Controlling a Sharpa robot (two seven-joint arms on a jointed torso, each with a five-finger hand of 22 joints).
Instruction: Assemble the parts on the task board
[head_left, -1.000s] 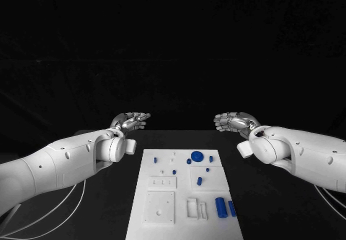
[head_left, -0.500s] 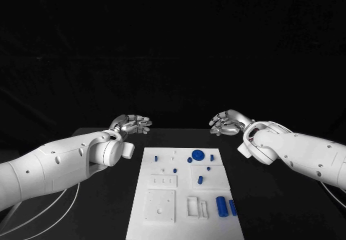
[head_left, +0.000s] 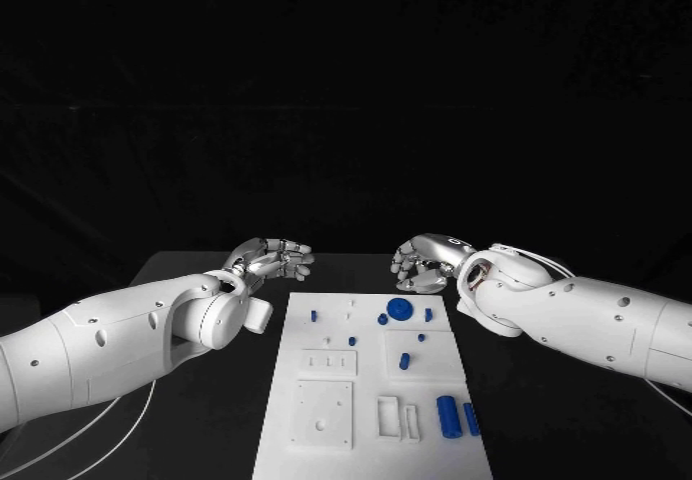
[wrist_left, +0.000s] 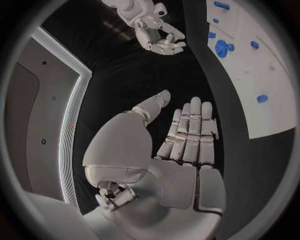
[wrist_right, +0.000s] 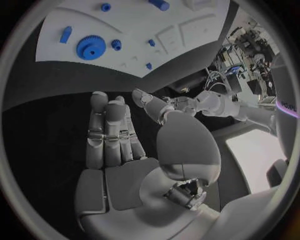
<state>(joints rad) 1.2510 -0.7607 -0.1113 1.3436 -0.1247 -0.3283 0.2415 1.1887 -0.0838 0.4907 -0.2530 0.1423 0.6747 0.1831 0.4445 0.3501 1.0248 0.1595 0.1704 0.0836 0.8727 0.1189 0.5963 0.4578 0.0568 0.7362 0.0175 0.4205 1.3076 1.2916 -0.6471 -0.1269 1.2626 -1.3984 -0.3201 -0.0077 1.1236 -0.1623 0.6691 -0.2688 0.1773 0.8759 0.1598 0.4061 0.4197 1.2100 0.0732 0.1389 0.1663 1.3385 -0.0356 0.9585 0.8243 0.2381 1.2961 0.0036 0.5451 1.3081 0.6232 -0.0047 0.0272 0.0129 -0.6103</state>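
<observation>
Nothing's held yet: left hand and right hand are kept empty, fingers apart, past the task board's far edge. The blue gear is probably being lined up first.

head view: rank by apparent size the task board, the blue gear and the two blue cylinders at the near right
1. task board
2. thicker blue cylinder
3. blue gear
4. thinner blue cylinder; the nearer camera may flatter both cylinders against the gear.

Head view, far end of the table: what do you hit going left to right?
left hand → blue peg at the task board's left → blue gear → right hand. Both hands hold nothing, with their fingers apart.
</observation>
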